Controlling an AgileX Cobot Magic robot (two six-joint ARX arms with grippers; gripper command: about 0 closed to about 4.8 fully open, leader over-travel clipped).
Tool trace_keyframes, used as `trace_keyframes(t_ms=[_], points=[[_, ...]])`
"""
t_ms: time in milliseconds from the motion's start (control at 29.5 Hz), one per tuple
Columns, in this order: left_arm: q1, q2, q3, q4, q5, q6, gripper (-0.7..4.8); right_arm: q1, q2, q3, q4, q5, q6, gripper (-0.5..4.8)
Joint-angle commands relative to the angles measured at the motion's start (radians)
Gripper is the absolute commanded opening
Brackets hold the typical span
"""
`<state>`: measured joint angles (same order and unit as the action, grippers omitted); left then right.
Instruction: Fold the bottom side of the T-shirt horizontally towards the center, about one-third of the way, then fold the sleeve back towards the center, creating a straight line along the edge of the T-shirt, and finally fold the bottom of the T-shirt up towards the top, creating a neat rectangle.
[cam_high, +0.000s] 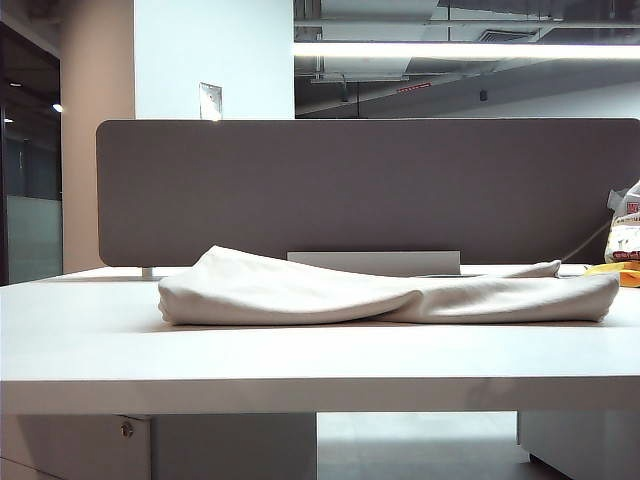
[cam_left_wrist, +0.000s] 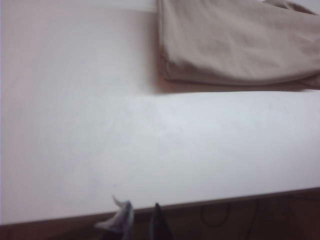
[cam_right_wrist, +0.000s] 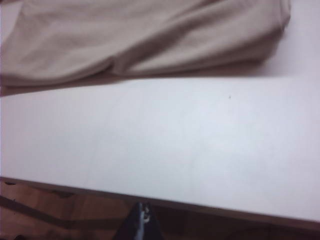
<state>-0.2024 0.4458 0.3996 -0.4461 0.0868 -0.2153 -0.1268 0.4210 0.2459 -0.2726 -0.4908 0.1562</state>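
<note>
We see the T-shirt (cam_high: 390, 292) lying folded into a long, low bundle across the middle of the white tabletop (cam_high: 300, 360), in front of the grey partition (cam_high: 370, 190), with both arms out of the exterior view. The left gripper (cam_left_wrist: 137, 220) hangs over the near edge of the tabletop, its jaws nearly together and holding nothing; the shirt's left end lies well ahead of them, far across bare tabletop. The right gripper (cam_right_wrist: 142, 222) sits likewise at the near edge, jaws pressed together and empty, with the shirt's right end well ahead of them. We judge the folding essentially done and the arms clear of the cloth. To finish well, we would keep both sets of jaws away from the fabric so no layer is dragged, and check that the near edge runs straight. The middle shows a slight dip and overlap, so a gentle flattening press there might neaten the rectangle.
</note>
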Motion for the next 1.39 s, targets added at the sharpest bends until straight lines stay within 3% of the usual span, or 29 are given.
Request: trace_keyframes(t_ms=[34,271,407,475,576,814,1390], points=[[0.001,-0.001,0.003,0.008,0.004,-0.002,0.53,0.001,-0.014,0.004,0.017,-0.002,0.001,-0.01],[0.001,-0.001,0.003,0.013,0.003,0.002,0.53,0.001,-0.016,0.004,0.015,-0.001,0.001,-0.01],[0.008,-0.011,-0.006,0.048,-0.113,0.175,0.53,0.001,-0.016,0.004,0.015,-0.001,0.000,-0.01],[0.030,-0.034,-0.027,0.090,-0.161,0.199,0.53,0.001,-0.016,0.004,0.015,-0.001,0.001,-0.01],[0.101,-0.108,-0.089,0.172,-0.163,0.201,0.53,0.001,-0.016,0.004,0.016,-0.001,0.000,-0.01],[0.234,-0.327,-0.267,0.282,-0.056,0.201,0.53,0.001,-0.016,0.004,0.015,-0.001,0.000,-0.01],[0.235,-0.442,-0.393,0.305,-0.060,0.197,0.53,0.001,-0.016,0.004,0.015,-0.001,0.000,-0.01]])
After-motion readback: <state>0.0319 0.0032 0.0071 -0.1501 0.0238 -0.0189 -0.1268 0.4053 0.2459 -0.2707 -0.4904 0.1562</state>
